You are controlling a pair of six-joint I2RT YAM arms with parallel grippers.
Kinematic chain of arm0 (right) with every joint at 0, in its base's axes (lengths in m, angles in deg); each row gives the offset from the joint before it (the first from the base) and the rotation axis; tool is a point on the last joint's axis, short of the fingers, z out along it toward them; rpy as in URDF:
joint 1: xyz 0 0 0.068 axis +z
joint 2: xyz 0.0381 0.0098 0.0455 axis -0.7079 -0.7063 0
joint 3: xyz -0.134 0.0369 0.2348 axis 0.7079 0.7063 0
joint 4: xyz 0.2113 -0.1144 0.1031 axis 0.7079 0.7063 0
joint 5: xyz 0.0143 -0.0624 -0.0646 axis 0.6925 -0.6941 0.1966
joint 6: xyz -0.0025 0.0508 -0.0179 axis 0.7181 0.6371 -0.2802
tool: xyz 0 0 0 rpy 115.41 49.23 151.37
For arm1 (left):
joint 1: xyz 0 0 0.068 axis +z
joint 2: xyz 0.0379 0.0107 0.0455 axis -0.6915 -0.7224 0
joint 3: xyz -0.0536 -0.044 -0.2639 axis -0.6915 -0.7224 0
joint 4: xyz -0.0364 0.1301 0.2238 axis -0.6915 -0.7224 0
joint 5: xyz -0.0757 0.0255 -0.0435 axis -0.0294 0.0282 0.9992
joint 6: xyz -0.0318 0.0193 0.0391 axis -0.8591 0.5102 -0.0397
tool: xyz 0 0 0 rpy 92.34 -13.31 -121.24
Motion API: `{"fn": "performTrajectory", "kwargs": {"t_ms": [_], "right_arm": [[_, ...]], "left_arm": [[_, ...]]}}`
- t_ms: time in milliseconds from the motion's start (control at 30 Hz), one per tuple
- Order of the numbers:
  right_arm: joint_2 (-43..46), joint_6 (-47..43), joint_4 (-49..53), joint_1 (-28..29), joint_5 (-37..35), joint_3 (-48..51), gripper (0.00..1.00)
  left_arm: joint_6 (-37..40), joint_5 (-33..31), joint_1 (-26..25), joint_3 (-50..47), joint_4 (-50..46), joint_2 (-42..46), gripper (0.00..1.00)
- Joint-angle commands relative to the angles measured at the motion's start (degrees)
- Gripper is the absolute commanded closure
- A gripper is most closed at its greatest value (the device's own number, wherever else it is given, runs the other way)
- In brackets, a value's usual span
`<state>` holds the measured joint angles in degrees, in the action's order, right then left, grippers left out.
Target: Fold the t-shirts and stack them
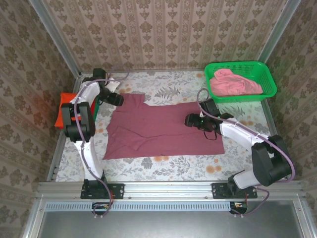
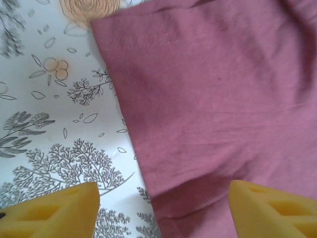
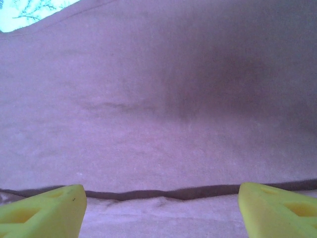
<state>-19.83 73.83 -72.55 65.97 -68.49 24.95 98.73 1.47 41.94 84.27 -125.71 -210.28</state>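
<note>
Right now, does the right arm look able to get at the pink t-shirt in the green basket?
Probably yes: the right gripper hangs open over the maroon t-shirt, nothing stands between it and the pink t-shirt, and only the basket wall needs clearing.

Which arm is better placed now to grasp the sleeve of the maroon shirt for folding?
Left, probably. The left gripper is at the sleeve of the maroon shirt, jaws apart over its edge. The right gripper is over the shirt's other side.
</note>
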Motion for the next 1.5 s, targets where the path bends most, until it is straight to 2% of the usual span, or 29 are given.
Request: {"fn": "performTrajectory", "kwargs": {"t_ms": [0, 200, 367, 467, 600, 900, 1200, 1467], "right_arm": [[1.1, 0.5, -0.1, 0.4, -1.3, 1.4, 0.19], [1.1, 0.9, -0.4, 0.4, -1.8, 1.9, 0.19], [1.0, 1.2, -0.3, 0.4, -2.0, 2.0, 0.19], [1.1, 1.2, -0.1, 0.4, -2.4, 2.2, 0.19], [1.7, 1.2, -0.1, 0.4, -3.1, 2.9, 0.19], [1.3, 2.3, 1.3, 0.2, -7.8, 0.5, 0.19], [-9.9, 5.6, 6.1, -3.4, -20.3, -13.0, 0.23], [-23.6, 1.9, 8.4, -4.2, -20.8, -26.7, 0.29]], "left_arm": [[4.5, -1.5, 0.1, 5.1, -9.2, -3.7, 0.36], [2.5, -0.7, -0.5, 9.5, -9.1, -8.6, 0.41], [1.0, -0.9, -1.4, 12.0, -9.5, -11.8, 0.51], [0.7, -3.1, -2.1, 12.3, -10.1, -13.4, 0.58], [0.0, -7.5, -3.0, 10.8, -9.8, -14.3, 0.60], [0.0, -8.0, -3.1, 8.8, -8.6, -12.8, 0.99], [4.9, -5.2, -2.2, -0.6, 0.1, -3.9, 1.00], [7.0, -4.6, -0.6, -2.6, 2.3, -1.4, 1.00]]}}
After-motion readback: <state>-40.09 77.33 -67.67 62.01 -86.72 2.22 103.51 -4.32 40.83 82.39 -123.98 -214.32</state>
